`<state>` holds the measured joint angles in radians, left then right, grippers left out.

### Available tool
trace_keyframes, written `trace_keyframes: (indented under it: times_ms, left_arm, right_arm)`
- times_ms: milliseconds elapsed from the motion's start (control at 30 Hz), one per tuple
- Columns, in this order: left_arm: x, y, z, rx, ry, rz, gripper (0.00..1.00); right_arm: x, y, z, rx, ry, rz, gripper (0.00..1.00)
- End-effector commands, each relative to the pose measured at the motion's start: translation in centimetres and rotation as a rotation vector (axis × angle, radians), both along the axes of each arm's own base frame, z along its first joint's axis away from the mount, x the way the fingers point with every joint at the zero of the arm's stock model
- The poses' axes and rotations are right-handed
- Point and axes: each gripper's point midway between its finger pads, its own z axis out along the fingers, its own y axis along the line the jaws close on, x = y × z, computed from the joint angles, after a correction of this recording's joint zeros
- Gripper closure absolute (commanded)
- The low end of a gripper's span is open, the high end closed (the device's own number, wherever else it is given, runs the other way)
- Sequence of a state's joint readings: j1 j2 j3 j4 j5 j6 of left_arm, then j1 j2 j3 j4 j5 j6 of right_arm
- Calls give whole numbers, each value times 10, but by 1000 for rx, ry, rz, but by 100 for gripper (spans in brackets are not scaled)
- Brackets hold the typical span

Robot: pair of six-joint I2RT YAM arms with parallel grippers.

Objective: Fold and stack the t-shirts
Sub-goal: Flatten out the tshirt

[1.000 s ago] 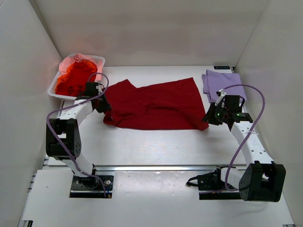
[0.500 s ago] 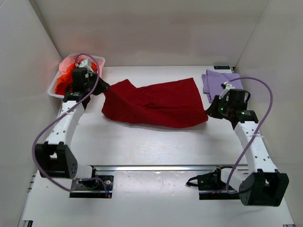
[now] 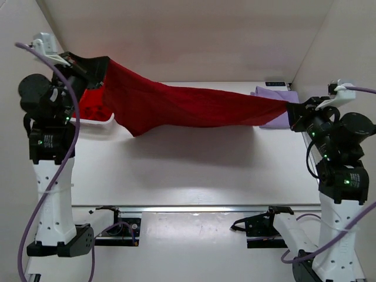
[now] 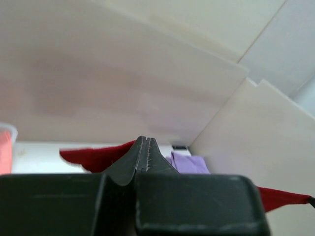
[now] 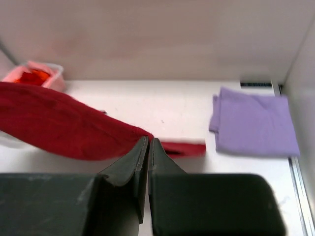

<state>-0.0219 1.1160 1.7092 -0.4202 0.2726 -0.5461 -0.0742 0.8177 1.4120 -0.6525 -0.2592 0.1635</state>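
Note:
The large dark red t-shirt (image 3: 188, 106) hangs stretched in the air between both grippers, sagging at the left. My left gripper (image 3: 101, 66) is raised high at the back left, shut on the shirt's left end. My right gripper (image 3: 292, 111) is raised at the right, shut on its right end. The shirt also shows in the left wrist view (image 4: 96, 157) and the right wrist view (image 5: 69, 130). The folded lavender t-shirt (image 3: 275, 98) lies at the back right, partly hidden by the red cloth. Orange-red shirts (image 3: 94, 106) sit in the basket.
The white plastic basket (image 3: 100, 120) stands at the back left, mostly behind the left arm and the red cloth. White walls close in the back and both sides. A metal rail (image 3: 194, 208) runs along the table's near edge.
Both arms have risen sharply and moved apart. The dark red shirt has gone from lying on the table to hanging taut in the air between them.

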Motion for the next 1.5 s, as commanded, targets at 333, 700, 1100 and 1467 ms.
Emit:
trace_keyframes:
  times_ms: [333,700,1100,1467]
  left_arm:
    - [116,-17,-171,60,425,-63,100]
    - [238,-2,-114,89,343,14,100]
    - [141,5,-80,72,218,-27,100]
    - [66,-30,-132,117,274,-137,100]
  right_arm:
    - [134,12,-78,-6,265,101,100]
    - [280,-24,6,-32,116,31,100]
    - [229,-56,-14,-57,141,1,100]
    - [86,-8,-64,-39,98,62,100]
